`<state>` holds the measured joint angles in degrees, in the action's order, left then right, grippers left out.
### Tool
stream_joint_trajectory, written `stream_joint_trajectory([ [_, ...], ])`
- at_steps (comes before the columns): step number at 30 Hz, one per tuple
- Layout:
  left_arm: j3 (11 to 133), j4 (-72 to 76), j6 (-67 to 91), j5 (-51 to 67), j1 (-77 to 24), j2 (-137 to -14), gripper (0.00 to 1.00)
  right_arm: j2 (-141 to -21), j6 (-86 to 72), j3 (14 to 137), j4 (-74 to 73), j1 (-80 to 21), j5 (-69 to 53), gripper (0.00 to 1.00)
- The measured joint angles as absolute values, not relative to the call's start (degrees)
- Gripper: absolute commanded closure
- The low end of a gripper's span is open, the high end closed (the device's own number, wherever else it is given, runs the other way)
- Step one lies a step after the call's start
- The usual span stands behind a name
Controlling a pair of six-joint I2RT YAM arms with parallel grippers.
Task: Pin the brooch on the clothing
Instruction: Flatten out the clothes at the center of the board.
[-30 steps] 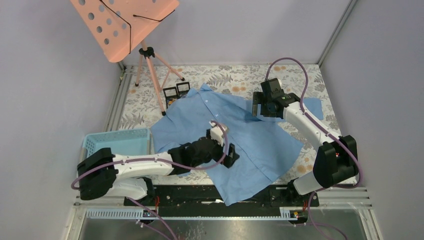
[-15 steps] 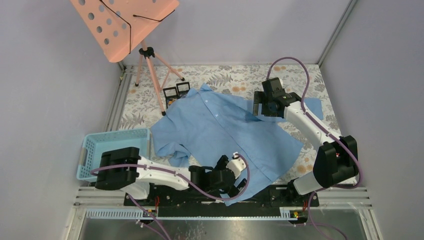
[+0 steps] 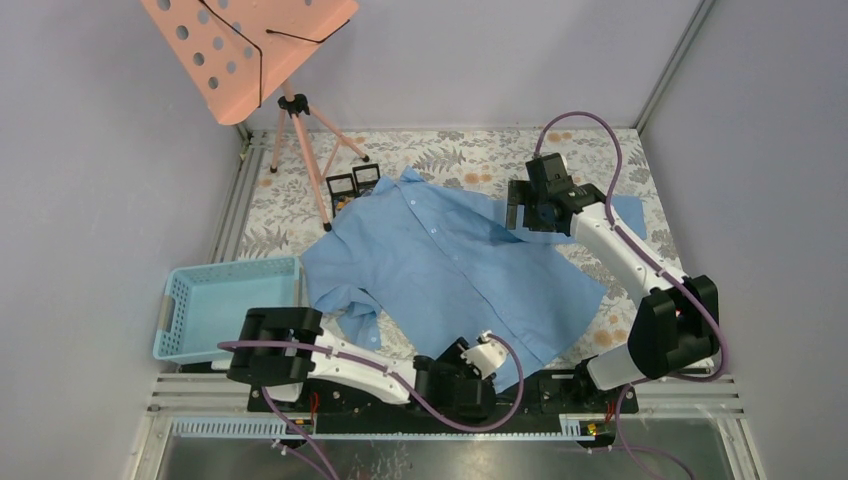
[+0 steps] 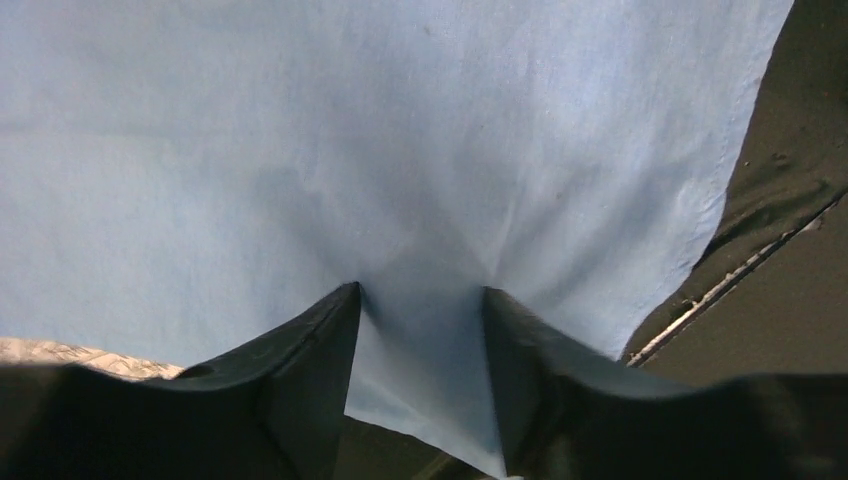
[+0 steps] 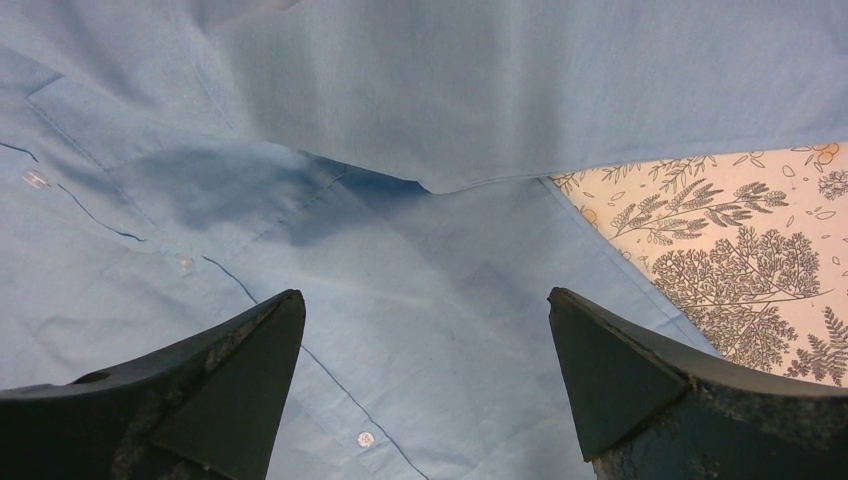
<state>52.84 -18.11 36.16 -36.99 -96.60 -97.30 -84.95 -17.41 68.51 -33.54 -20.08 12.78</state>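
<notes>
The clothing [image 3: 450, 260], a light blue button-up shirt, lies spread on the floral table. My left gripper [image 3: 478, 365] is at the shirt's near hem by the table's front edge. In the left wrist view its jaws [image 4: 422, 292] stand half narrowed, still apart, with the hem of the clothing [image 4: 400, 150] between the fingertips. My right gripper [image 3: 520, 215] hovers over the shirt's far right part. Its jaws [image 5: 425, 295] are wide open above the clothing, to the right of the button placket, and hold nothing. The brooch is out of view.
A light blue plastic basket [image 3: 175, 300] sits at the near left. A pink music stand [image 3: 250, 50] on a tripod rises at the back left, with two small black boxes [image 3: 353, 183] beside the collar. Black rail [image 4: 790, 280] runs under the hem.
My left arm swung from the shirt's middle down to its near hem, and its jaws narrowed from wide open to half. The hem has shifted. The right arm has barely moved.
</notes>
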Motion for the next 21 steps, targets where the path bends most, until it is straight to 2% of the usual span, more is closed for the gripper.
stream_joint_trajectory([
  [7, 51.2, -19.6, 40.7, -36.6, -96.5, -96.7, 1.0, -84.3, -17.2, 68.5, -33.6, -20.1, 12.8, 0.0],
  [13, 46.8, -21.9, 44.4, -35.3, -97.1, -91.5, 1.0, -87.5, -16.4, 71.6, -33.6, -19.9, 13.5, 0.0],
  [21, 42.5, -28.1, 50.9, -30.8, -99.5, -81.6, 1.0, -102.5, -14.8, 82.8, -33.8, -18.6, 14.5, 0.0],
])
